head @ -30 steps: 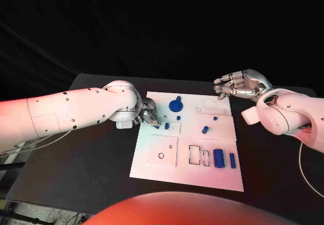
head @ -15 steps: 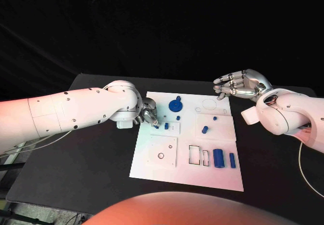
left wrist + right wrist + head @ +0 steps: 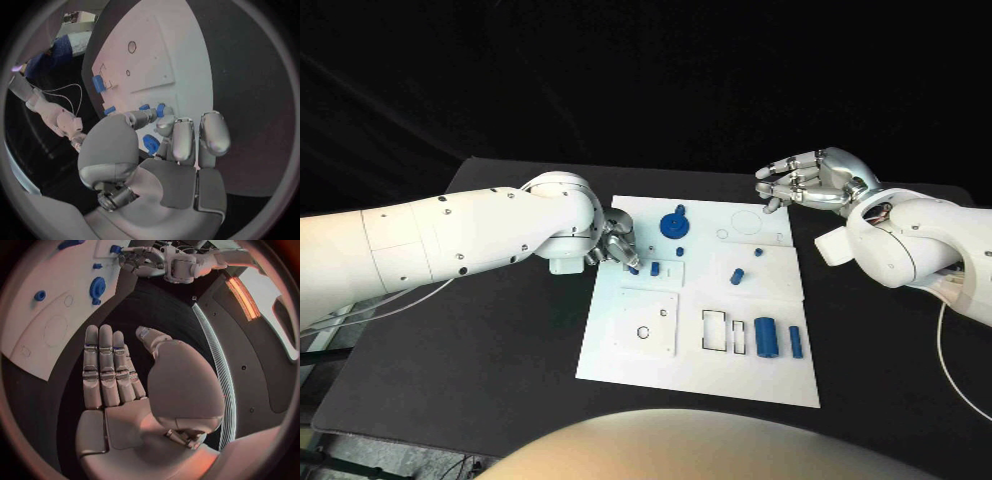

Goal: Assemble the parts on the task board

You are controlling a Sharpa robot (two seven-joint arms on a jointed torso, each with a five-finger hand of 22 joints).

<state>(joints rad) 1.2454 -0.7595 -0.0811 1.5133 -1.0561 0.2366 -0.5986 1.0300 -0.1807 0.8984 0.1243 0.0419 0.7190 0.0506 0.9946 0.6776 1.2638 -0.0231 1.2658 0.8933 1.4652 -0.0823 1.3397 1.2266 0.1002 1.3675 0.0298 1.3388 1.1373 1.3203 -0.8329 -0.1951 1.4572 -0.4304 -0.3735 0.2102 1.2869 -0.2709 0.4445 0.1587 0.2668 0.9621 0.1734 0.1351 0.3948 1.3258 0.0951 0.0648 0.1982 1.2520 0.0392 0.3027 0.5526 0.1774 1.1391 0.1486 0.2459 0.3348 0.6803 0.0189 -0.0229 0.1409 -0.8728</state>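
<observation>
The white task board (image 3: 704,372) lies mid-table. My left hand (image 3: 613,243) hangs over its left edge and pinches a small blue part (image 3: 635,268) between thumb and fingertip; the same small blue part (image 3: 160,109) sits at the fingertips in the left wrist view. Beside it stand a small blue peg (image 3: 655,268) and a round blue wheel-shaped part (image 3: 676,225). My right hand (image 3: 812,180) hovers past the board's far right corner, fingers apart and slightly curled, holding nothing; its palm (image 3: 119,390) is bare.
More blue parts lie on the board: two small pegs (image 3: 737,275) near the middle, a thick cylinder (image 3: 766,336) and a thin bar (image 3: 796,342) at the near right. Rectangular outlines (image 3: 715,331) and a round outline (image 3: 643,332) are marked nearby. Black table (image 3: 488,340) surrounds the board.
</observation>
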